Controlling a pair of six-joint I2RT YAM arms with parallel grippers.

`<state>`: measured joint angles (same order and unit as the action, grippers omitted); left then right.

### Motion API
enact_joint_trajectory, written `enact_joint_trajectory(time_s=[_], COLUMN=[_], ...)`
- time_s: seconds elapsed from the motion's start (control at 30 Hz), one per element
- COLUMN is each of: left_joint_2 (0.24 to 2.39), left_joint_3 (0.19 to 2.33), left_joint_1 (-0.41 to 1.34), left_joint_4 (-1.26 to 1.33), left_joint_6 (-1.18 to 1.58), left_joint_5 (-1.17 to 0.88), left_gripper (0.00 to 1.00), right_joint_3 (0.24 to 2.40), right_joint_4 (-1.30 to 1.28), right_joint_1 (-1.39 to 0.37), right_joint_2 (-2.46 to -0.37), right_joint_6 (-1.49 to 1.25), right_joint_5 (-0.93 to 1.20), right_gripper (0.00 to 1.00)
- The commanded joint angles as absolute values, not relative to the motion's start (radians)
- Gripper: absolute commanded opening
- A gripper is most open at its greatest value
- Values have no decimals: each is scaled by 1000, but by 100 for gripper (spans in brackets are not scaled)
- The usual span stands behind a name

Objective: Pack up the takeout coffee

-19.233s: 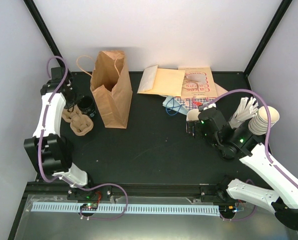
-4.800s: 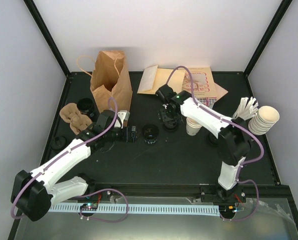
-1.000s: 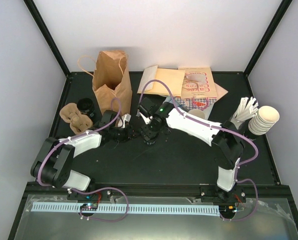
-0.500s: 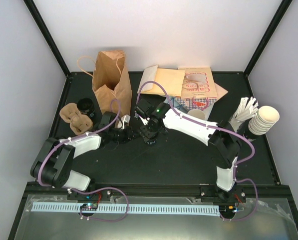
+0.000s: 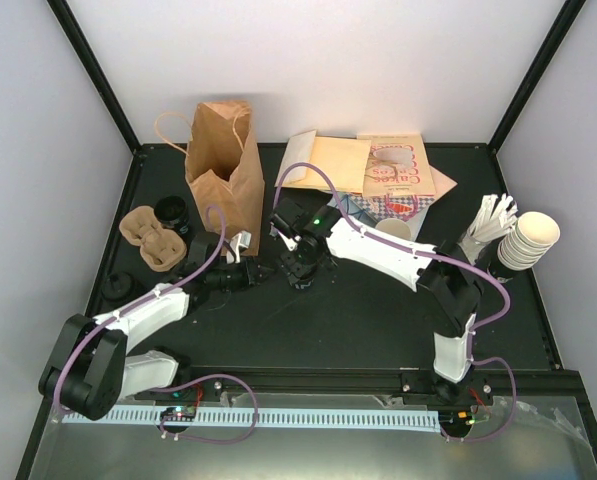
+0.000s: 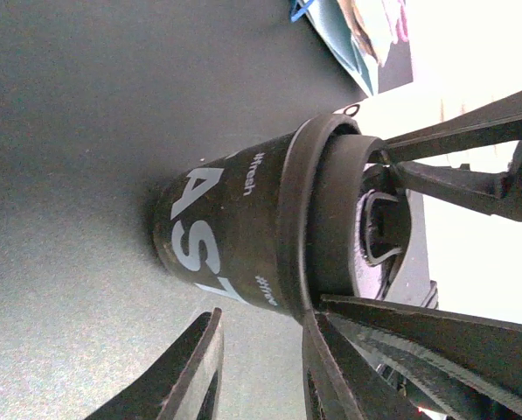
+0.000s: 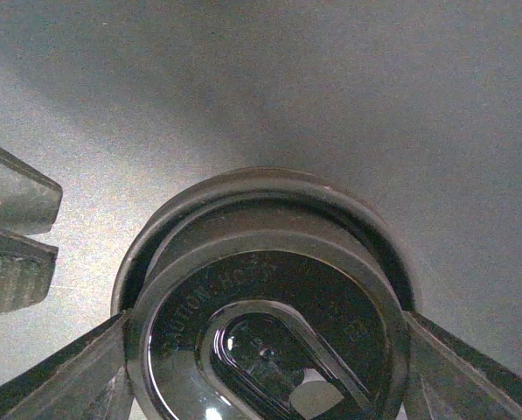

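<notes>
A black paper cup (image 6: 226, 227) with white lettering stands mid-table under a black lid (image 7: 269, 289). My right gripper (image 7: 265, 350) comes down from above and is shut on that lid, one finger on each side of its rim. At the cup's left, low over the table, my left gripper (image 6: 265, 325) is open with only bare table between its fingers. From above, the right gripper (image 5: 300, 262) covers the cup and the left gripper (image 5: 255, 271) sits beside it. The takeout coffee, a cream-white cup (image 5: 394, 231) without a lid, stands behind the right arm.
An open brown paper bag (image 5: 223, 180) stands just behind the left gripper. Left of it are a pulp cup carrier (image 5: 153, 242), a second black cup (image 5: 171, 212) and a loose black lid (image 5: 118, 281). Envelopes (image 5: 358, 165), white sticks (image 5: 488, 222) and stacked cream cups (image 5: 528, 240) fill the back right.
The left arm's elbow has dropped outward and its gripper has moved beside the black cup. The right gripper has moved left and down and is now on the lid.
</notes>
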<state>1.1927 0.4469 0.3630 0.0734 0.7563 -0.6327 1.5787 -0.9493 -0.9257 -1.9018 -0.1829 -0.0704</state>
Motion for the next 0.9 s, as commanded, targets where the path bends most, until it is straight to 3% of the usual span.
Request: enact_joint_trajectory(time_s=[0.0, 0.4, 0.87], left_joint_2=[1187, 1143, 1243], left_joint_3=[446, 455, 460], left_joint_1=[355, 356, 385], left_joint_4=[164, 137, 200], left_joint_6=[797, 782, 775], left_joint_5=[-683, -754, -827], left_gripper=[28, 33, 40], right_joint_3=[1497, 1422, 1407], right_joint_4=[-1046, -1074, -1067], right_joint_1=[-937, -976, -988], right_joint_2=[-1934, -1837, -1826], right_joint_6=[-164, -186, -166], right_joint_5=[10, 38, 34], right_gripper=[79, 78, 78])
